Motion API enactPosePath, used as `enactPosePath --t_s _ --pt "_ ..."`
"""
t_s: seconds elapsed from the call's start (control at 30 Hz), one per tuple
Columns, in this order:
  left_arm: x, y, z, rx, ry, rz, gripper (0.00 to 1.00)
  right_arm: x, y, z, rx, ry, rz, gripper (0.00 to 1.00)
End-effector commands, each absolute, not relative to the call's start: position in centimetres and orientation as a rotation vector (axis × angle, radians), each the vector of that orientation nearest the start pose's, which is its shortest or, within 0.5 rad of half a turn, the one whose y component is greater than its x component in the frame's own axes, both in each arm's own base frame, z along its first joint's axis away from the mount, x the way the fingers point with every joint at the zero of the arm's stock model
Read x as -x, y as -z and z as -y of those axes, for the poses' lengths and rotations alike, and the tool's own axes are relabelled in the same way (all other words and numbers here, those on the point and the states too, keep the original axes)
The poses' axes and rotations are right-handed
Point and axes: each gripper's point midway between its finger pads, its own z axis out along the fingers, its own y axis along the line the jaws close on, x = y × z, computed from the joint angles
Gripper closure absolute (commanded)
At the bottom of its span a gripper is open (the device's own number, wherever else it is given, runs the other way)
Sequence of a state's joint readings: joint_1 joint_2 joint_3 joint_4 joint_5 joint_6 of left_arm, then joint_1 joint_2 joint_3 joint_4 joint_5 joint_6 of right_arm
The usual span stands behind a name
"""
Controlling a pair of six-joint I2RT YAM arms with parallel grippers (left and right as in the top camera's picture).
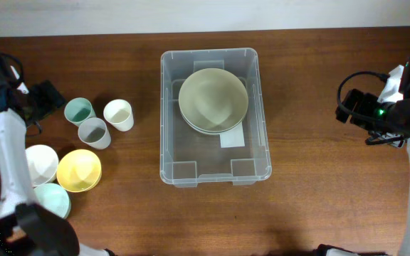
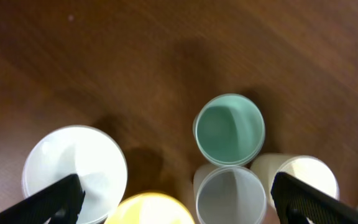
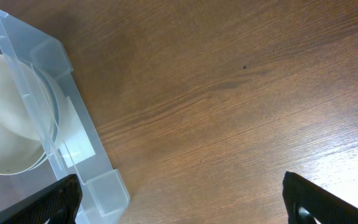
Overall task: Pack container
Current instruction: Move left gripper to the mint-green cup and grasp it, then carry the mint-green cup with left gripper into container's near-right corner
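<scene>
Left gripper (image 2: 178,202) and right gripper (image 3: 182,202) both gape wide and empty; reaching for the teal cup (image 2: 229,129), a left finger could topple the grey cup (image 2: 230,194) crowded just beside it.

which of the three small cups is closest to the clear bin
The cream-white plastic cup; it stands rightmost, nearest the clear plastic bin, while the teal cup and grey cup sit further left.

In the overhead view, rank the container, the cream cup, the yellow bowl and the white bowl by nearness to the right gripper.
From the right gripper:
1. container, table centre.
2. cream cup, beyond the container, left half.
3. yellow bowl, left half, toward the front edge.
4. white bowl, farthest left.
</scene>
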State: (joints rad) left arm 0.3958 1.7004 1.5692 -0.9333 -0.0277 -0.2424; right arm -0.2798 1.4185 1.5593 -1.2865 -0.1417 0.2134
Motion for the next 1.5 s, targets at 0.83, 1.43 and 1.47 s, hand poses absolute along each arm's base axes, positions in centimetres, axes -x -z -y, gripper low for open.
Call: enactPosePath --t_s 0.83,1.43,1.47 --pt "-46.3 -5.1 -13.8 0.792 0.011 -2.771 0.53 -31.1 -24.7 6.1 -0.609 -0.181 -2.628 0.01" --pt "-49.7 -16.4 -14.6 0.737 0.012 -2.607 0.99 -31.1 -24.7 6.1 -0.609 -0.181 -2.629 0.01" --pt "-49.9 -19.8 -12.9 0.675 0.07 -2.584 0.99 -31.1 -24.7 6.1 -0.609 -0.181 -2.629 0.01"
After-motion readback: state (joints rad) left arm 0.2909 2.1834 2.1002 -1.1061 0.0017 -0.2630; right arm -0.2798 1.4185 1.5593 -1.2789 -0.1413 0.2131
